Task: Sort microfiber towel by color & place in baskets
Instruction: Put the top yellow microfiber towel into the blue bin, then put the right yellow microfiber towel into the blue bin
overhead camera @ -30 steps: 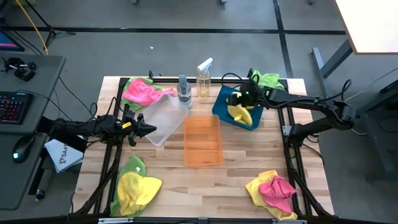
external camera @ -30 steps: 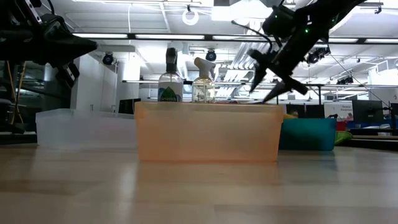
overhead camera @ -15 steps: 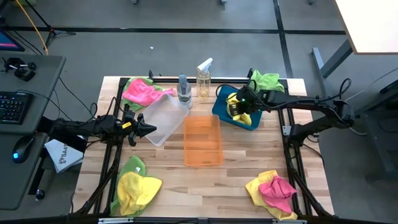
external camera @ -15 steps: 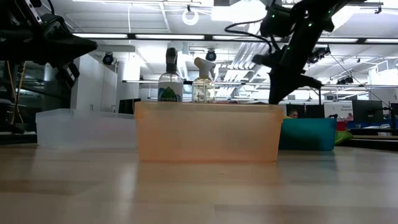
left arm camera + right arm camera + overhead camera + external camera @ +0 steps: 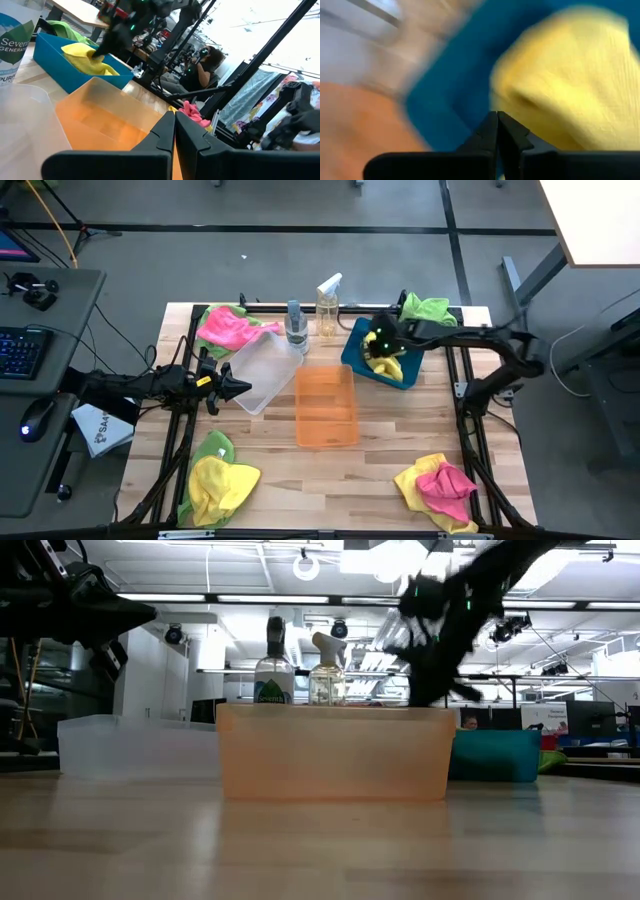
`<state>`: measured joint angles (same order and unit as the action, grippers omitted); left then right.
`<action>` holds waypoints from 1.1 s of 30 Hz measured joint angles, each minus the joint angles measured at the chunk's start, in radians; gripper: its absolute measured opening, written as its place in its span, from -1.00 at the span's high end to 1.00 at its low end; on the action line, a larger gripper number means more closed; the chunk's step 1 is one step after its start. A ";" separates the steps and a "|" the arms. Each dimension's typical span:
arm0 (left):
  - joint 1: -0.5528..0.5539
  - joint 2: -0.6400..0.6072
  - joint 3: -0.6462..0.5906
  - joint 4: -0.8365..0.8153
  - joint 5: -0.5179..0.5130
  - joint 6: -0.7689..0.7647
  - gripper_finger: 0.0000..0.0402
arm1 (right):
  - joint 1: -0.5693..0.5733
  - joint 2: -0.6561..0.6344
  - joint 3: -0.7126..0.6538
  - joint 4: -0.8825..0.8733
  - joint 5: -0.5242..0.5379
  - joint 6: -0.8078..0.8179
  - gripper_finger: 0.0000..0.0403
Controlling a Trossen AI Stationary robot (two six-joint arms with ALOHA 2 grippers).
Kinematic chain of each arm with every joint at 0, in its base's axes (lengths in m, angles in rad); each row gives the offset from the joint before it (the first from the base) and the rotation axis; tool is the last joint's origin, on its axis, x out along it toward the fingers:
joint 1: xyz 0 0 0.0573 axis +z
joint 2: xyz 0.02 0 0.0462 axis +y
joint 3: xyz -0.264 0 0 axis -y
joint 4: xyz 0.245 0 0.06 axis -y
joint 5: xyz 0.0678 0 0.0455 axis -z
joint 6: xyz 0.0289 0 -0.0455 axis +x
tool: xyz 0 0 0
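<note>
A wooden tabletop (image 5: 380,450) carried three bins mid-table: clear (image 5: 262,370), orange (image 5: 325,405), blue (image 5: 352,352). Two spray bottles (image 5: 311,315) stood at the far edge. Cloth piles (image 5: 220,480) lay near all four corners.

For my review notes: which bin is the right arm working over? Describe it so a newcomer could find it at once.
On the wooden table, three bins sit in a row near the far edge, by two spray bottles. The right gripper, shut, hangs over the blue bin, the one nearest the right arm. It alone is solid blue and holds a yellow towel; the clear bin and orange bin look empty.
</note>
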<state>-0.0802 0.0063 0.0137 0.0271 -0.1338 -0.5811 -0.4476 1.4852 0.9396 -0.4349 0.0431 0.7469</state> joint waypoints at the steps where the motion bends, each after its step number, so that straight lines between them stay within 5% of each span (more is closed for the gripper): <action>1: 0.000 0.000 0.000 0.000 0.000 0.001 1.00 | 0.004 -0.030 0.017 0.002 0.020 -0.022 0.99; 6: 0.000 0.000 0.000 0.000 0.000 -0.001 1.00 | 0.004 -0.160 0.080 -0.013 0.010 -0.101 0.98; 12: 0.000 0.000 0.000 0.000 0.000 0.000 1.00 | 0.061 -0.226 0.094 -0.074 -0.208 -0.020 0.72; 19: 0.000 0.000 0.000 0.000 0.000 -0.001 1.00 | 0.402 -0.228 0.094 -0.350 -0.463 0.229 0.14; 26: 0.000 0.000 0.000 -0.001 0.000 -0.001 1.00 | 0.830 -0.188 0.094 -0.603 -0.413 0.703 -0.03; 33: 0.000 0.000 0.000 0.000 0.000 -0.001 1.00 | 0.926 -0.031 0.093 -0.685 -0.335 0.904 -0.04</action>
<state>-0.0803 0.0063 0.0135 0.0269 -0.1337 -0.5818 0.4782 1.4543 1.0325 -1.1202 -0.2924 1.6513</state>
